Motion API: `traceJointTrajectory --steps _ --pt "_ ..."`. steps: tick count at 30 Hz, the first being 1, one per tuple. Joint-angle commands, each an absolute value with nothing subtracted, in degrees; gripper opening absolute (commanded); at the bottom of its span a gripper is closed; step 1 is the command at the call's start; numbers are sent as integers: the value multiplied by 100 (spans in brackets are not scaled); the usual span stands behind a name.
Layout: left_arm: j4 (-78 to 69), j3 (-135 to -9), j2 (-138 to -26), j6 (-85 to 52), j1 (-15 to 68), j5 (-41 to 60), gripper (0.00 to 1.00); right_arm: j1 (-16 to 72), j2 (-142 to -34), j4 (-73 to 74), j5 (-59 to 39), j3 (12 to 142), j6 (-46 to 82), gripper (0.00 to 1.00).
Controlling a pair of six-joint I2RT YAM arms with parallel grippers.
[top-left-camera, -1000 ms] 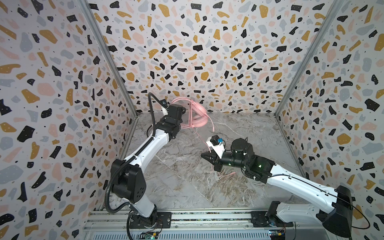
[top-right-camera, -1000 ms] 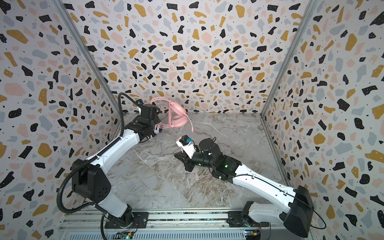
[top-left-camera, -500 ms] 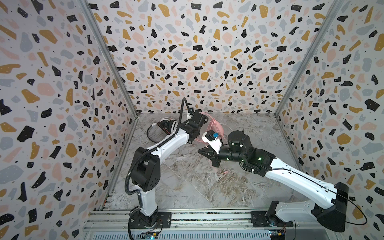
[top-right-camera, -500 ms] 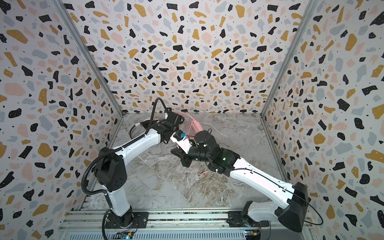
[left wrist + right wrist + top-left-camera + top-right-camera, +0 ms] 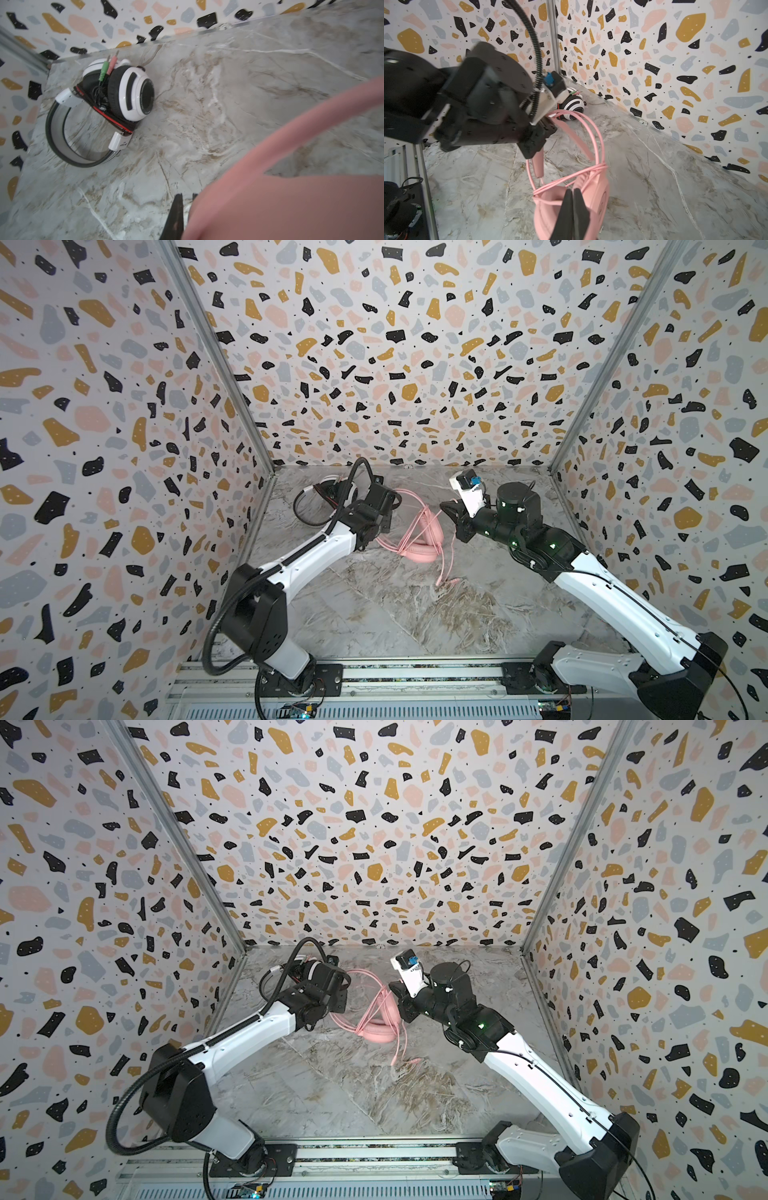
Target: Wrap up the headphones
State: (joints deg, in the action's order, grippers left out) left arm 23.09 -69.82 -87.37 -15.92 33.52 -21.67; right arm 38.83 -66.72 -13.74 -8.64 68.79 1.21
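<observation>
pink headphones (image 5: 419, 549) standing on the tabletop (image 5: 374, 614), held by the band (image 5: 571, 128).
left tool (image 5: 536, 149) is clamping the band; right tool (image 5: 573, 207) is closed on the pink cable; white headphones (image 5: 133, 93) are lying in the far-left corner.

The pink headset (image 5: 419, 549) fills the gap between your two jaws; behind both, bare counter (image 5: 395, 614) gives room.

Lit brightly and evenly, with only faint, soft shadows on the counter (image 5: 395, 614). Crisp in both top views, though walls (image 5: 415, 344) splay toward the edges. Out of focus on the nearby pink headphones (image 5: 291, 207) in the left wrist view; motion-smeared across the left arm (image 5: 467, 104) in the right wrist view.
</observation>
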Motion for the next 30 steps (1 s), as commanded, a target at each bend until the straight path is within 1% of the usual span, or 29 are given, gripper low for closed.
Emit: traceJointTrajectory --steps 1,4,9,13,18,19,21,23,25,28,30 --pt "1789 -6717 -8203 -852 3366 -1273 0 3692 -6502 -1178 -700 7035 138 0" --pt "1861 -6566 -7953 -628 3367 -870 0 3529 -6571 -1107 -738 7001 155 0" --pt "2262 -6533 -7881 -423 3372 -326 0 3347 -6640 -1051 -739 6929 200 0" --pt "2082 -6274 -7649 -391 3368 391 0 3225 -6694 -967 -913 6823 277 0" --pt "1858 -6210 -7325 -516 3349 1043 0 3199 -6770 -743 -1039 6495 391 0" --pt "1767 -6185 -7263 -555 3341 1187 0 3198 -6816 -747 -1054 6464 412 1" --pt "1695 -6228 -7268 -566 3316 1680 0 3198 -6904 -706 -1104 6355 420 2" --pt "1856 -6387 -7350 -566 3277 1949 0 3196 -6919 -598 -1168 6215 437 3" --pt "1942 -6449 -7375 -561 3214 2084 0 3199 -6911 -536 -1242 6108 464 3" --pt "1682 -6294 -7250 -699 2986 2422 0 3193 -6794 -306 -1282 5816 546 3" --pt "1530 -6217 -7195 -863 2696 2846 0 3199 -6701 -122 -1253 5649 609 3"
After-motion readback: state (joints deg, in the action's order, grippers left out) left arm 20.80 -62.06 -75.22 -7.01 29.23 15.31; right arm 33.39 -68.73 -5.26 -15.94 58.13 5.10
